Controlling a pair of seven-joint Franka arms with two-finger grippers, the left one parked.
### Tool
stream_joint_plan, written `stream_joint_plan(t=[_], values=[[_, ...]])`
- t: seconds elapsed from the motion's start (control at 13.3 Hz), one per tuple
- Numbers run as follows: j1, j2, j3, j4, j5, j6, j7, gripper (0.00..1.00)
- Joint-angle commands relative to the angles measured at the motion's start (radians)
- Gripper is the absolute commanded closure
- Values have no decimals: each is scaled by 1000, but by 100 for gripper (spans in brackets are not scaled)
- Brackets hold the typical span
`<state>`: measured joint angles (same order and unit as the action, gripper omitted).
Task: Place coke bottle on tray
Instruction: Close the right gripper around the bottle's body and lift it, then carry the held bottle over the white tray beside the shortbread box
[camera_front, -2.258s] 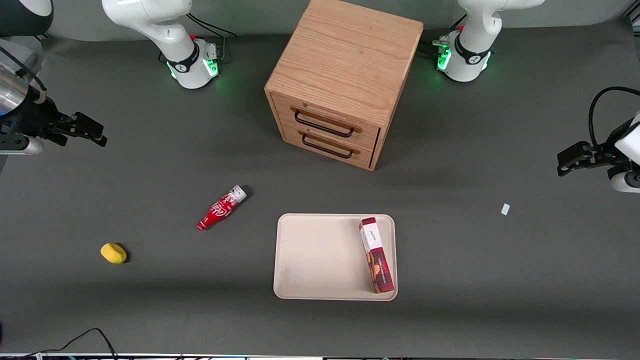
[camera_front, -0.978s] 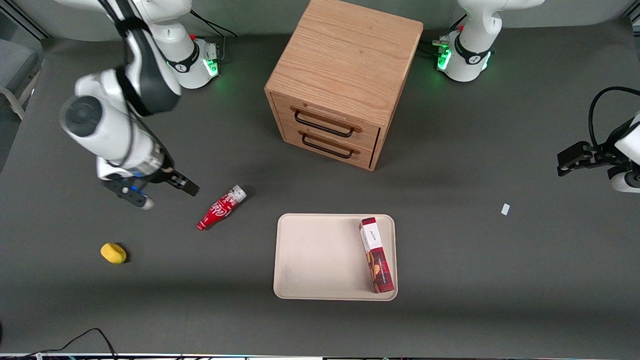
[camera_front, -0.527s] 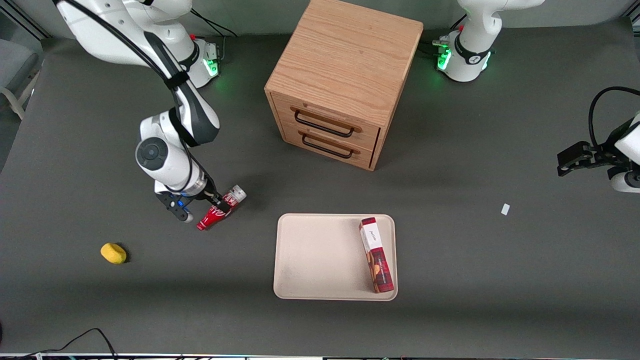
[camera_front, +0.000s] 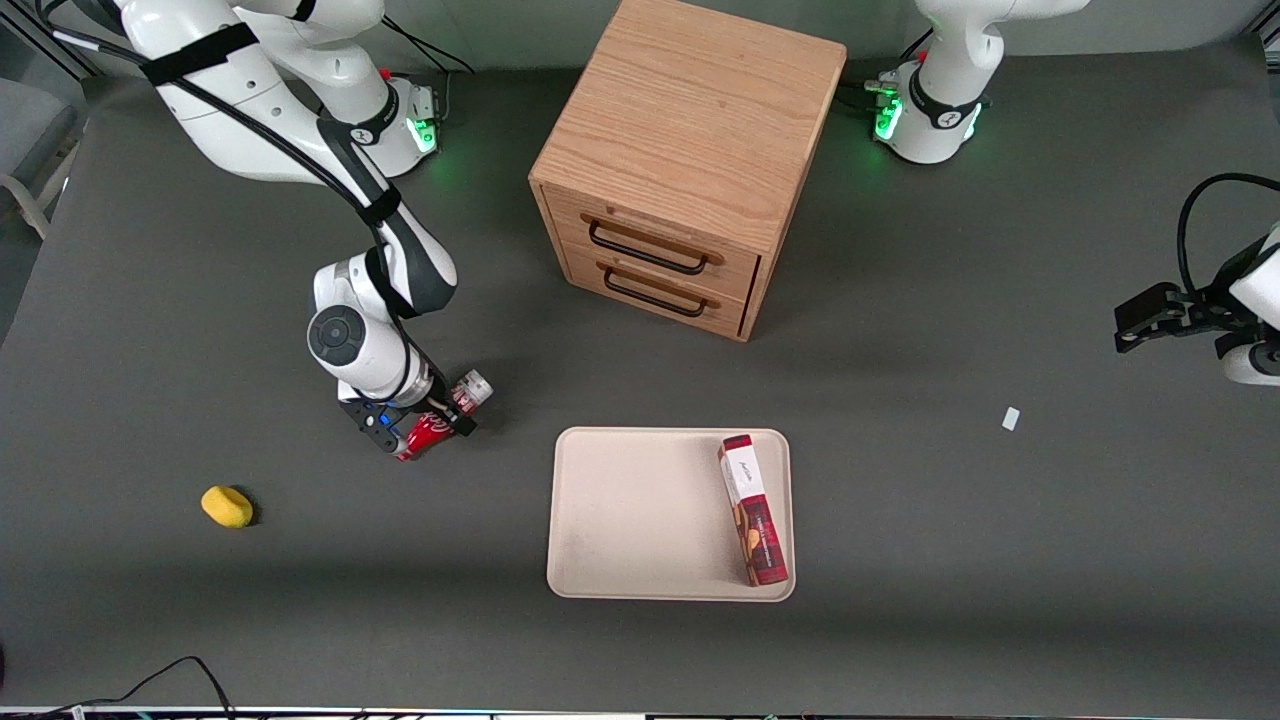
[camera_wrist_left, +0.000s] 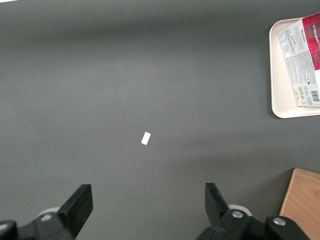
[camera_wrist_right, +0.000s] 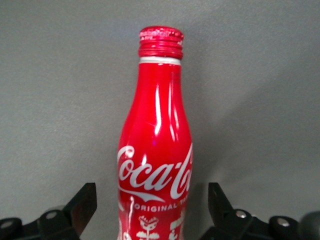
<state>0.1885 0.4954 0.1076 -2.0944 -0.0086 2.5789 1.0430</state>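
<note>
Moved in — pincer (camera_front: 428, 424) now straddles coke bottle (camera_front: 432, 427), fingers spread, not gripping — tray (camera_front: 640, 520) near, half bare.

right arm: reaching low | pincer (camera_front: 432, 421): down at table, fingers spread

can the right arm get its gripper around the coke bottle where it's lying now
Probably yes. The gripper is already down at the coke bottle, which lies flat on the table. The wrist view shows one open finger on each side of the bottle body, with nothing else crowding it.
</note>
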Motion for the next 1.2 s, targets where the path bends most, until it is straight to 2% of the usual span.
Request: stream_joint_plan(t=[0.0,0.08,0.15,0.23,0.45,0.6,0.75,0.9,1.13], values=[[8,2,-6,4,-22,10,32,52],[8,0,-6,5,-22,10,32,75],[6,0,-6,5,-22,10,32,93],[6,0,-6,8,-22,10,32,100],[5,-18,-8,16,-27,-2,20,100],[0,-32,-8,51,-57,-47,18,100],[3,-40,-8,134,-60,-148,9,100],[6,-40,-3,247,-102,-276,-35,100],[9,-23,7,468,-106,-445,-196,100]])
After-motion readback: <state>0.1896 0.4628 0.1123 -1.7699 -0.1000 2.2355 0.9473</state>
